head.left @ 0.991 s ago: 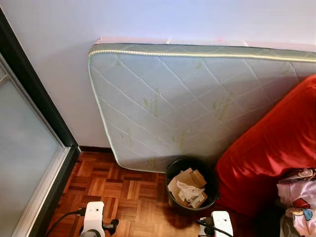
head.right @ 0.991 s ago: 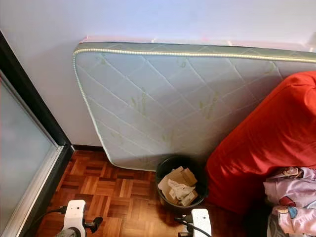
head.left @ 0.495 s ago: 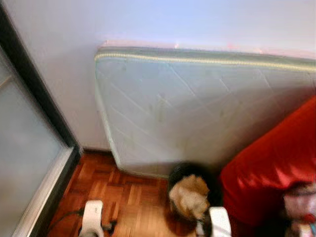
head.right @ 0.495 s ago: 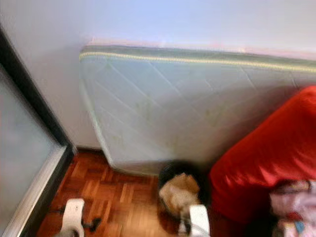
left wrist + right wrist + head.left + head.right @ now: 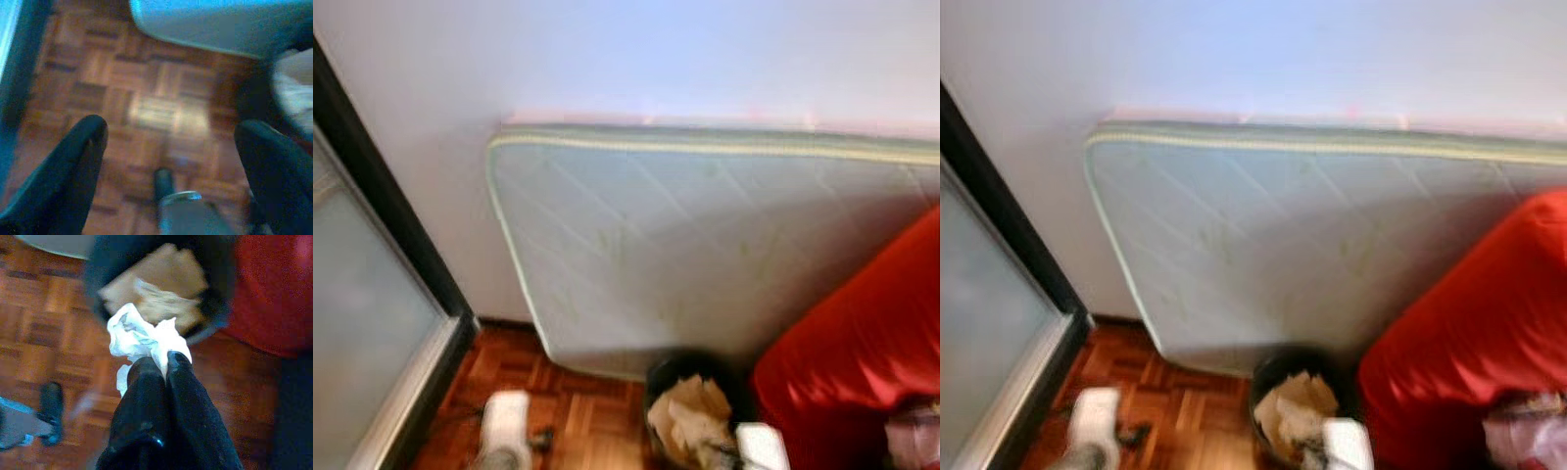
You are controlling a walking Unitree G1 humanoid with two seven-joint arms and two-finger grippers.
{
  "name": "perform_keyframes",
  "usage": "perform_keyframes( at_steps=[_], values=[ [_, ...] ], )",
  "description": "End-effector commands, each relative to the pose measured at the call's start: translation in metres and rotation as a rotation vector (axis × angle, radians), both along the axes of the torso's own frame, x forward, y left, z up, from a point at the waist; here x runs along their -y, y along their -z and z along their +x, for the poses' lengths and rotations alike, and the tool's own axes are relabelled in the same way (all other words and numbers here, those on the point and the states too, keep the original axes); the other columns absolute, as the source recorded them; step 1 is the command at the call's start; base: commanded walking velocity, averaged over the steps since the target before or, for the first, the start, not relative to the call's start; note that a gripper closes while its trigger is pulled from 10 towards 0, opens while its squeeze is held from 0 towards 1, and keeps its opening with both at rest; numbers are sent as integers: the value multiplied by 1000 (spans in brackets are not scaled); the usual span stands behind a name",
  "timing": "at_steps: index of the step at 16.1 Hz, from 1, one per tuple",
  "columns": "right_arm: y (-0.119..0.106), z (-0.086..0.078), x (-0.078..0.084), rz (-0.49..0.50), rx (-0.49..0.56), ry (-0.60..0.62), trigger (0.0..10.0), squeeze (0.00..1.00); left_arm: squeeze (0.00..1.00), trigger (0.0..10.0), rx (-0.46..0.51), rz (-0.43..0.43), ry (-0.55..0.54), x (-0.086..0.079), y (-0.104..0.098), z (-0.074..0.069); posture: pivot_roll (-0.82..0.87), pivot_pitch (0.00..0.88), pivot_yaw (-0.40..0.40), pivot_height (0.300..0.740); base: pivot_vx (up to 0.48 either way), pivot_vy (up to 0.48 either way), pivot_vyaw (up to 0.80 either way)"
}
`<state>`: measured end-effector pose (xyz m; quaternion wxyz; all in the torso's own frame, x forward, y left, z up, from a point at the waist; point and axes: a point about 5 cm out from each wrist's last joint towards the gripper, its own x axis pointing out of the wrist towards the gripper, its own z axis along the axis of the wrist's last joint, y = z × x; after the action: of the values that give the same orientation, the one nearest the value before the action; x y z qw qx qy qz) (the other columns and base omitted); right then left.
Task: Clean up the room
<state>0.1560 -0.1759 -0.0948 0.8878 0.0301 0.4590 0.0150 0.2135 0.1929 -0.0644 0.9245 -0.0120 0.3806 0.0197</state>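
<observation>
Tissue [image 5: 142, 335] pinched in right claw [image 5: 164, 361], above bin [image 5: 215, 308]

- The reddish-brown wooden parquet floor [image 5: 117, 98] has a soft sheen.
- The pale quilted cloth mattress [image 5: 705, 245] looks matt.
- The crumpled white paper wad [image 5: 142, 335] is thin and creased.
- The black round bin [image 5: 1278, 367] holds tan cardboard scraps [image 5: 166, 279].
- The red cloth cover [image 5: 862, 343] looks soft.
- The frosted glass door panel [image 5: 362, 323] is smooth.
</observation>
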Motion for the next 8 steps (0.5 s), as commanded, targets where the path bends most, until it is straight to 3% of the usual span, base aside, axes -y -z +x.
perform_keyframes(
  at_steps=[1, 8],
  values=[
    [-2, 7, -9, 28, 23, -14, 10000, 0, 0, 10000, -1, 27, -24, -13, -1, -2, 52, 58, -45, 740, 277, 0, 0],
    [-2, 5, 1, 28, 16, -3, 10000, 0, 0, 10000, 14, 23, -31, -12, -2, 0, 37, 79, -47, 740, 295, 0, 0]
  ],
)
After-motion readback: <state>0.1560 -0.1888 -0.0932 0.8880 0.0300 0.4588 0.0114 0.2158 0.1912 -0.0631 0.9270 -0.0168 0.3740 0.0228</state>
